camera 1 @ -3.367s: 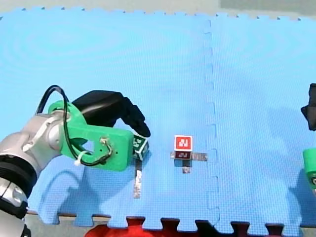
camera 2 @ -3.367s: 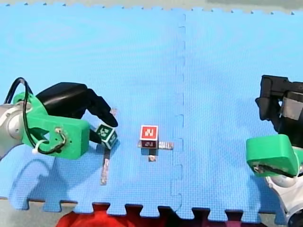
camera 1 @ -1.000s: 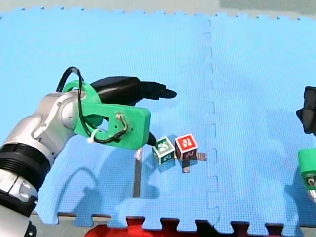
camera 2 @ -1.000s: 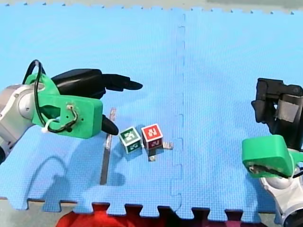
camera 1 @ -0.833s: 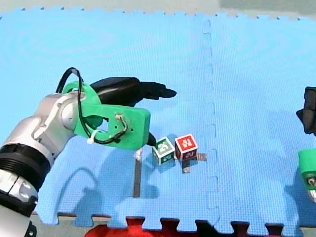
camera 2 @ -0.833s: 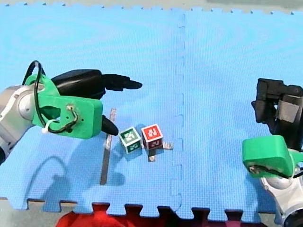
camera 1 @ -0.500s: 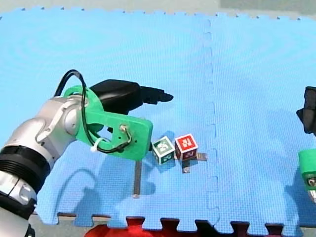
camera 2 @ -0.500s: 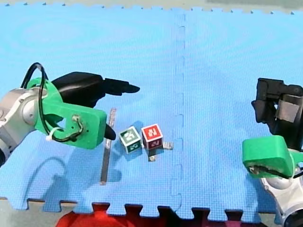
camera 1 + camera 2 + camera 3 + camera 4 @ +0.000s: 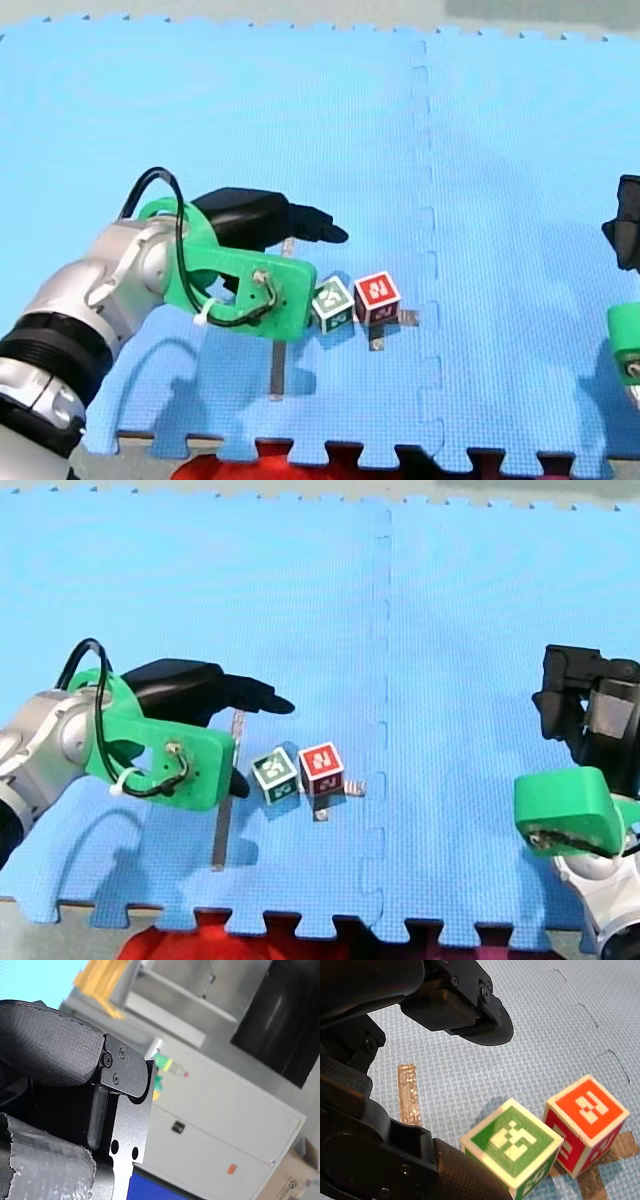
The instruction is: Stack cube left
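One green cube [image 9: 273, 776], seemingly touching left hand [image 9: 200, 695], sits beside red cube [image 9: 321, 767]

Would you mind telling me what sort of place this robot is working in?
Probably a robotics lab: a blue interlocking foam mat marked with tape strips, a green cube and red cube bearing coded markers, and grey metal cabinets with a cardboard box nearby.

green cube [image 9: 512, 1152], red cube [image 9: 585, 1120] beside — robot hand [image 9: 355, 1110] near

A blue foam mat [image 9: 500, 150] bears green cube [image 9: 332, 303], red cube [image 9: 377, 296], tape strips [image 9: 278, 368].
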Robot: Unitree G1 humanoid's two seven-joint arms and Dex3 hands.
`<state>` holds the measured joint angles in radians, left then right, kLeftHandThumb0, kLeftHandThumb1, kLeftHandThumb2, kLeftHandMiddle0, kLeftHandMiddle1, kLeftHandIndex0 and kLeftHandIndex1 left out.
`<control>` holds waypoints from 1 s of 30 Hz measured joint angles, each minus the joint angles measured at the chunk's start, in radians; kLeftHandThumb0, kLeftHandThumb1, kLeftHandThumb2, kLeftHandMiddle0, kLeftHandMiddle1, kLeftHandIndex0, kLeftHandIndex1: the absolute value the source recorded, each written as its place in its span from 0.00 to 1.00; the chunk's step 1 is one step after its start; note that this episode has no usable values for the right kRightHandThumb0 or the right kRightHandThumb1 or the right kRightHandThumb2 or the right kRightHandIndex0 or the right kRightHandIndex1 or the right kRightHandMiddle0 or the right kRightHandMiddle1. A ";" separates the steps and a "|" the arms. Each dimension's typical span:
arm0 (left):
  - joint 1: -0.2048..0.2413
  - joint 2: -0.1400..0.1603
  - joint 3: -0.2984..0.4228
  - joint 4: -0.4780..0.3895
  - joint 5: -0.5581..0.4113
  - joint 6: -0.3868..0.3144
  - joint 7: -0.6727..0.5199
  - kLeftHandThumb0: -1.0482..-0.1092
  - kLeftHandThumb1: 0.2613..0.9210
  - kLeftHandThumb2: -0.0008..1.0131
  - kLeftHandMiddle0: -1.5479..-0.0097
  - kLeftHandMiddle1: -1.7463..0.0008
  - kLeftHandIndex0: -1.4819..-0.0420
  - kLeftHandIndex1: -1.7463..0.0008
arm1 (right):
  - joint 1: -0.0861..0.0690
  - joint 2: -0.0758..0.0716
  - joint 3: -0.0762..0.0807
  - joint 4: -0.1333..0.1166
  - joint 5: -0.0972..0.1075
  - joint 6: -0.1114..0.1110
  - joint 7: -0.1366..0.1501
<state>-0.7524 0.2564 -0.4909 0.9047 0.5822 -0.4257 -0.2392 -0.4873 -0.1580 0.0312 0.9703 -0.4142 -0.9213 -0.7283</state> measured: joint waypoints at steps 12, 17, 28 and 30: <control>0.025 -0.007 0.000 0.023 0.010 -0.040 0.098 0.05 0.81 0.00 0.45 0.00 0.47 0.92 | 0.005 0.001 0.000 -0.019 -0.009 0.008 -0.009; 0.025 -0.012 0.001 0.055 0.009 -0.071 0.130 0.06 0.81 0.00 0.45 0.00 0.47 0.92 | 0.007 0.001 0.001 -0.027 -0.009 0.015 -0.011; 0.028 -0.021 -0.001 0.140 0.016 -0.164 0.232 0.09 0.80 0.00 0.48 0.00 0.50 0.95 | 0.012 0.000 -0.001 -0.043 -0.009 0.020 -0.010; 0.028 -0.025 0.000 0.151 0.014 -0.174 0.238 0.10 0.78 0.00 0.48 0.00 0.52 0.96 | 0.013 0.000 -0.001 -0.046 -0.009 0.020 -0.009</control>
<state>-0.7242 0.2313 -0.4913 1.0557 0.5967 -0.6001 -0.0012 -0.4739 -0.1582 0.0297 0.9244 -0.4228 -0.9013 -0.7370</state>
